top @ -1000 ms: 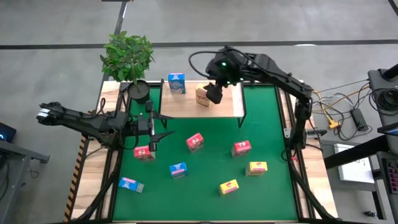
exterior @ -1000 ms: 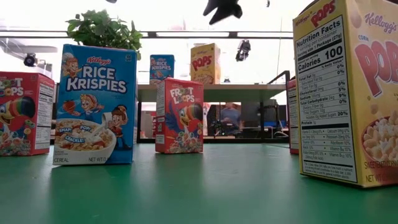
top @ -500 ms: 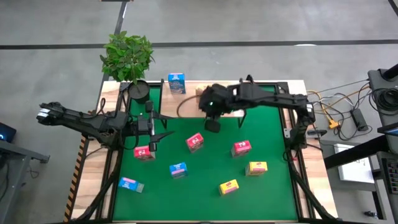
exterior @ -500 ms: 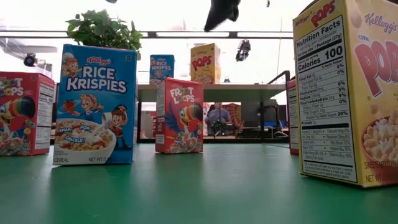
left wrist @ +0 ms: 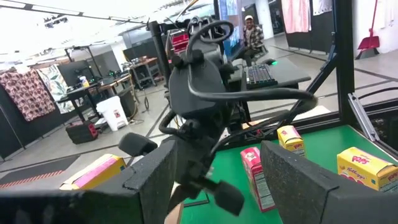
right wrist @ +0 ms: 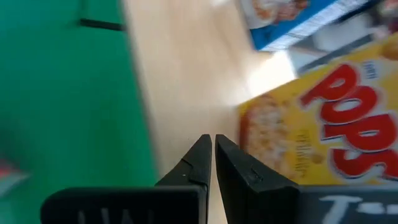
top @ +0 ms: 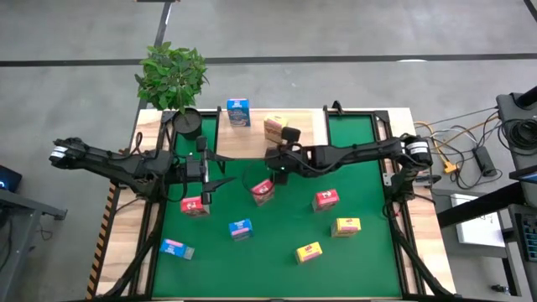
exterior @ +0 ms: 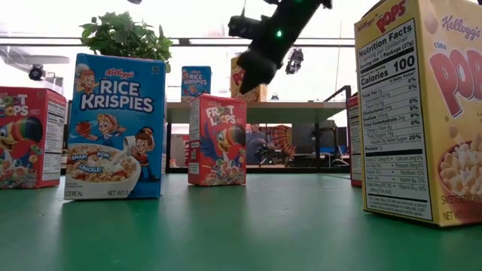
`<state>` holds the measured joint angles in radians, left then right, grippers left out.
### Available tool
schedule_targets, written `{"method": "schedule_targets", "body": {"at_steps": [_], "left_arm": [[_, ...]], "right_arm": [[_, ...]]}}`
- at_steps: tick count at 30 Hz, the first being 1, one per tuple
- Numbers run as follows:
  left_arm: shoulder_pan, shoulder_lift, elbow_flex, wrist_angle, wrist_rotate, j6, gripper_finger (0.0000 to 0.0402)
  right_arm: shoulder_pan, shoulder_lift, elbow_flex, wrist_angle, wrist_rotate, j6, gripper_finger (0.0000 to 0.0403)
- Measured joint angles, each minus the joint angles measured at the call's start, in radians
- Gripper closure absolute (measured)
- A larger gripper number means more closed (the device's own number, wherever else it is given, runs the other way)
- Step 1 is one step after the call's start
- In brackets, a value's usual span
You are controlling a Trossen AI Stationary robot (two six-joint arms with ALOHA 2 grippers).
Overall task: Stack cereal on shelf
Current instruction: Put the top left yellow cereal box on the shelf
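Note:
The shelf (top: 306,138) stands at the far middle of the green mat. A blue cereal box (top: 238,111) and a yellow one (top: 275,128) stand on its board. Several more cereal boxes stand upright on the mat, among them a red one (top: 263,191). My right gripper (top: 270,172) hangs shut and empty just in front of the shelf, above and slightly beyond that red box (exterior: 217,139). Its wrist view shows the shut fingertips (right wrist: 211,149) over the board, next to the yellow box (right wrist: 323,130). My left gripper (top: 223,168) waits open and empty at the mat's left.
On the mat stand red boxes (top: 325,199) (top: 194,205), yellow boxes (top: 347,226) (top: 308,252) and blue boxes (top: 240,228) (top: 175,248). A potted plant (top: 174,80) sits at the far left corner. The shelf's black legs (top: 328,155) rise from the mat. People show in the room beyond.
My right gripper has come away from the yellow box on the shelf, moving toward the near edge and down until it hangs over the mat above the red box. The arm has stretched out low across the mat. The yellow box stays standing on the shelf.

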<state>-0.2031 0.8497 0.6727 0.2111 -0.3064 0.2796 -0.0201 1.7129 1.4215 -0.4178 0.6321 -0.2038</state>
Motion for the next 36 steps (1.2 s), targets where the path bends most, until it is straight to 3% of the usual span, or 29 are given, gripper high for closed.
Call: {"method": "schedule_targets", "body": {"at_steps": [18,26,36], "left_arm": [[0.000,0.000,0.000,0.000,0.000,0.011,0.0187],[0.000,0.000,0.000,0.000,0.000,0.011,0.0187],[0.000,0.000,0.000,0.000,0.000,0.011,0.0187]], "right_arm": [[-0.102,-0.003,-0.037,0.045,0.021,-0.035,0.0390],[-0.136,-0.002,-0.040,0.124,-0.064,-0.067,0.0390],[-0.152,-0.001,-0.040,0.151,-0.076,-0.074,0.0390]]}}
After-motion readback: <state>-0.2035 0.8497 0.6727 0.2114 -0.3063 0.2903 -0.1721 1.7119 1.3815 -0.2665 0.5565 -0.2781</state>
